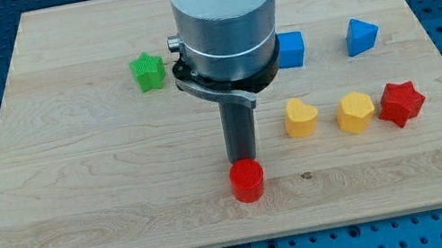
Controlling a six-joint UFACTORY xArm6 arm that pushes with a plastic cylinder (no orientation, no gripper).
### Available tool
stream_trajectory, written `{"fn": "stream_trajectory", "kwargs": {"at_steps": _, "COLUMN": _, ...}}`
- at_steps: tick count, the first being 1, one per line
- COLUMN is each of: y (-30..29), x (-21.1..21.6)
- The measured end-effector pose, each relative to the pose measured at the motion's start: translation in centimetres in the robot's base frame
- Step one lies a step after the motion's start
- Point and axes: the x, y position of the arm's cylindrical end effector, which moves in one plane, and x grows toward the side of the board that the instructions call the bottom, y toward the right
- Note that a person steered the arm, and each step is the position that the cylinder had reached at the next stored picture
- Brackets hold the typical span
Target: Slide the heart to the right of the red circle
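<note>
The yellow heart (300, 117) lies on the wooden board right of centre. The red circle (247, 179) sits lower, near the view's bottom centre. My tip (242, 157) stands just above the red circle, at or very near its top edge, and to the lower left of the heart. The heart lies up and to the right of the red circle, apart from it.
A yellow hexagon (355, 112) and a red star (402, 103) lie in a row right of the heart. A blue cube (290, 49) and a blue triangle-like block (361, 35) lie above them. A green star (148, 71) sits at upper left. The arm's body (226, 23) hides the board's top centre.
</note>
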Motion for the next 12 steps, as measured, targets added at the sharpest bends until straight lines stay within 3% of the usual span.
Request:
{"fn": "stream_trajectory", "kwargs": {"at_steps": 2, "y": 0.4, "x": -8.4}}
{"fn": "stream_trajectory", "kwargs": {"at_steps": 3, "y": 5.9, "x": -8.9}}
{"fn": "stream_trajectory", "kwargs": {"at_steps": 4, "y": 9.3, "x": -8.1}}
{"fn": "stream_trajectory", "kwargs": {"at_steps": 9, "y": 7.6, "x": -6.3}}
{"fn": "stream_trajectory", "kwargs": {"at_steps": 12, "y": 7.7, "x": -2.6}}
